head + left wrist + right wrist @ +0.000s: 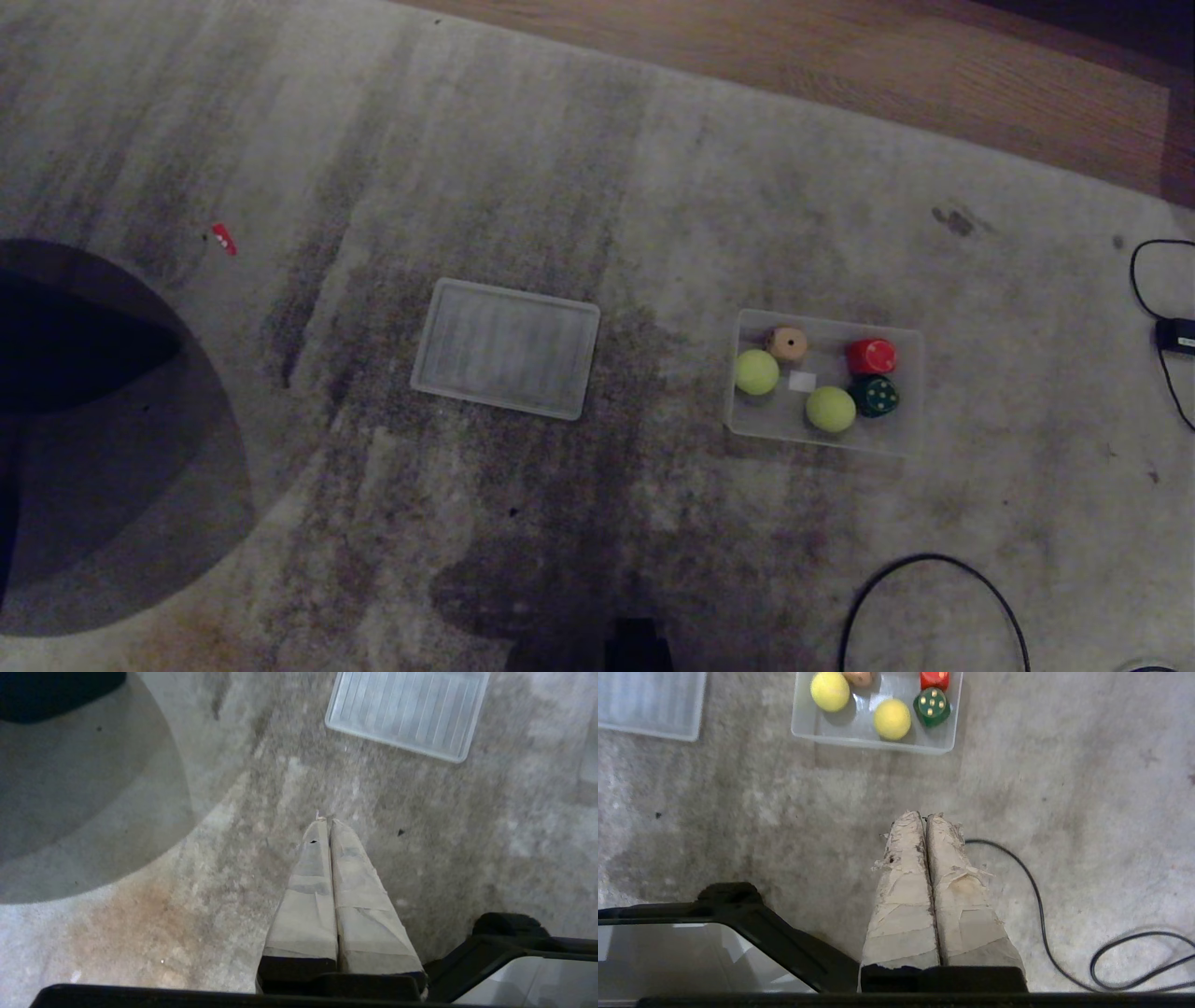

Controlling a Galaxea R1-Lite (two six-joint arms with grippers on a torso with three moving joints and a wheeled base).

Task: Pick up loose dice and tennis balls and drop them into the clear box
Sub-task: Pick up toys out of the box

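Observation:
The clear box (pixel 902 435) lies on the grey carpet, right of centre. Inside it rest two tennis balls (pixel 756 371) (pixel 830 409), a beige die (pixel 788 343), a red die (pixel 870 356) and a dark green die (pixel 875 397). No die or ball shows on the carpet outside it. Neither arm appears in the head view. My right gripper (pixel 924 814) hangs shut and empty above bare carpet, on the near side of the clear box (pixel 878 745). My left gripper (pixel 327 819) is likewise shut and empty over the carpet, short of the lid.
A flat ribbed clear lid (pixel 506 347) lies left of the box. Black cables (pixel 934 597) (pixel 1158 299) loop at the right. A small red scrap (pixel 223 238) sits far left beside a dark rounded shape (pixel 93 439). Wooden floor (pixel 840 47) borders the carpet's far edge.

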